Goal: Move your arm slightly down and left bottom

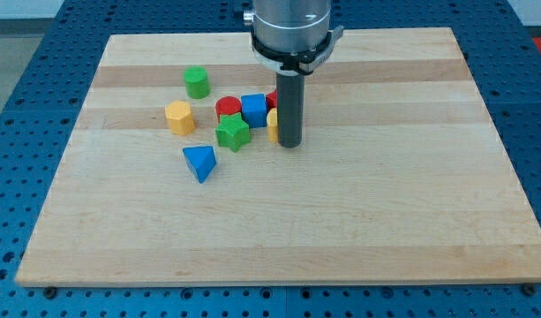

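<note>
Tip [290, 143] planted on the wooden board [358, 221], just above the middle, at the right edge of the block cluster. No jaws, nothing grasped: only a straight dark rod [290, 106] hanging from a grey cylindrical mount [292, 31] at the view's top. Immediately left of the rod's lower end, a yellow block [273, 124], mostly hidden, apparently touching or nearly touching; shape not readable. Above that, a sliver of a second red block [272, 98] peeking out behind the rod, shape likewise unclear.

Further toward the view's left, a blue cube [254, 109], pressed against a red cylinder [228, 109]. Just below those two, a green star-shaped block [233, 132], touching or very close to both. Left again, standing apart, a yellow hexagonal block [179, 117]. Above it, toward the view's top, a green cylinder [197, 82], separate from the rest. Lowest of the group, a blue triangular block [200, 163], below and left of the green star, with a gap between.

Down and left of the tip, bare wood beneath the green star and to the right of the blue triangle. Around the board, a blue perforated table surface [23, 106].
</note>
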Robot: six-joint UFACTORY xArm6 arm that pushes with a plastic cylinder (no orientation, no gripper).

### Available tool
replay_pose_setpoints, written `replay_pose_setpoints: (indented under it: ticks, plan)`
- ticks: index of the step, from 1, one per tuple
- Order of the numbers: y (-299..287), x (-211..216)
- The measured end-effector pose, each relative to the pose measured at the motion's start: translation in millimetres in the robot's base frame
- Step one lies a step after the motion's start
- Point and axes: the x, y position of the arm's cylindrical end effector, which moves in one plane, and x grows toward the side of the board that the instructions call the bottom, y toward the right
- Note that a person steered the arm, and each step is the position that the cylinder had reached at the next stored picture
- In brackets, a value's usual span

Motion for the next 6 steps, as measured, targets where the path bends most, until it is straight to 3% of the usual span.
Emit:
replay_pose_setpoints:
  ticks: [1,2,3,4,5,6]
  plan:
    - [0.0,-0.8]
    - [-4.4,45.1]
    - [-41.8,119.0]
    - [-117.6,153.8]
    - [-144.2,144.6]
    - [-126.6,141.5]
